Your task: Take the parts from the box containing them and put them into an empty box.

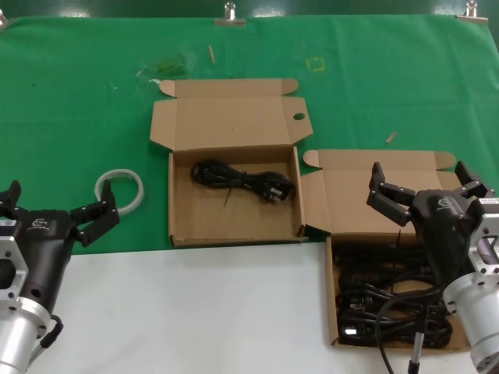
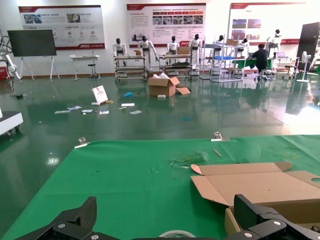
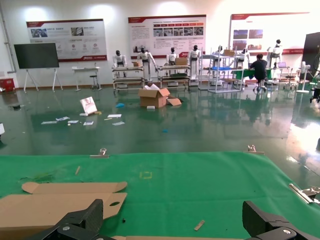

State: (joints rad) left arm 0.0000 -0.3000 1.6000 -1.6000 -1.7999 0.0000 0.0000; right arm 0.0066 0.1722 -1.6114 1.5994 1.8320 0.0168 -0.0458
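Green cloth (image 1: 78,117) covered the far part of the work table, giving way to a white surface (image 1: 195,312) nearer the robot. On the cloth lay two shallow cardboard boxes with their lids folded back. The right-hand box (image 1: 334,312), straddling the green and white areas, was filled with black power cables (image 1: 382,304) in a tangled heap. The other box (image 1: 234,195), to its left and farther back, held a single coiled cable (image 1: 243,181) lying across its floor.

Over the full box, the right gripper (image 1: 425,187) hung at the end of its arm, which rose from the lower right corner of the head view. Its black fingers (image 1: 387,195) were spread wide, holding nothing, above the box's back wall and lid hinge.

At the lower left, the left gripper (image 1: 54,204) hung well above the edge of the green cloth, well apart from both boxes, jaws also wide and empty. Just beyond one of its fingertips lay a white ring of tape (image 1: 120,189).

Both wrist views looked across the table to a large hall with display boards.
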